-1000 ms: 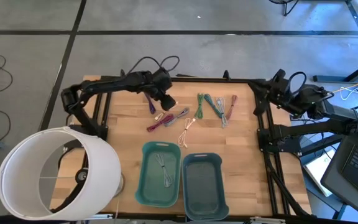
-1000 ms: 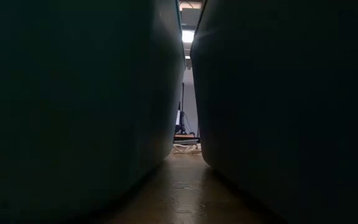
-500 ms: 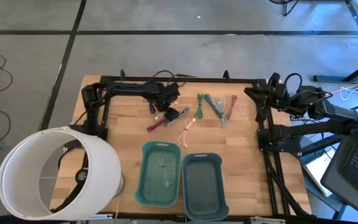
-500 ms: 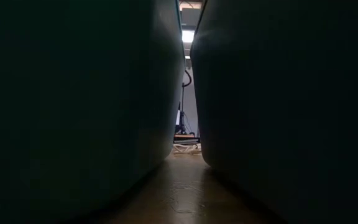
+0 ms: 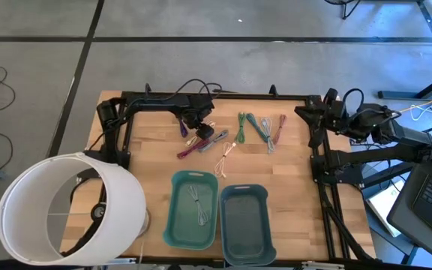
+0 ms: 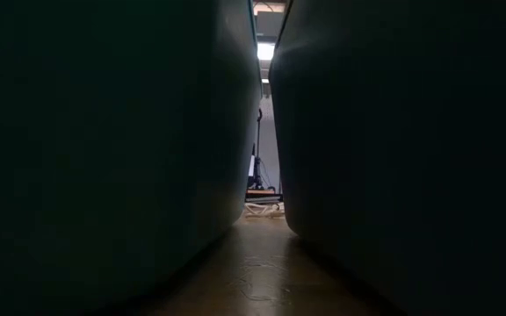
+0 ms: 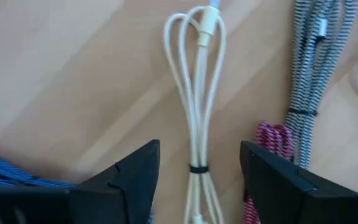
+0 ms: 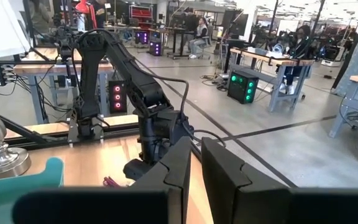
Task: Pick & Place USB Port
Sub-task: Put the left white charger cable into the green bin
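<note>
straddling white cable bundle (image 7: 197,134) on the surface | left gripper (image 7: 199,177) fingers spread, empty | lower squarely, close at the tie band | right gripper (image 8: 196,168) parked, fingers clenched

Between the dark fingers of the left gripper (image 7: 199,163) lies a cream-white cable (image 7: 199,93) on pale, light-brown wood (image 7: 73,81). Just beside it sit a black-and-white striped cable (image 7: 312,56) and a magenta cable (image 7: 272,140); on the gripper's other side shows a blue striped cable (image 7: 11,171).
</note>
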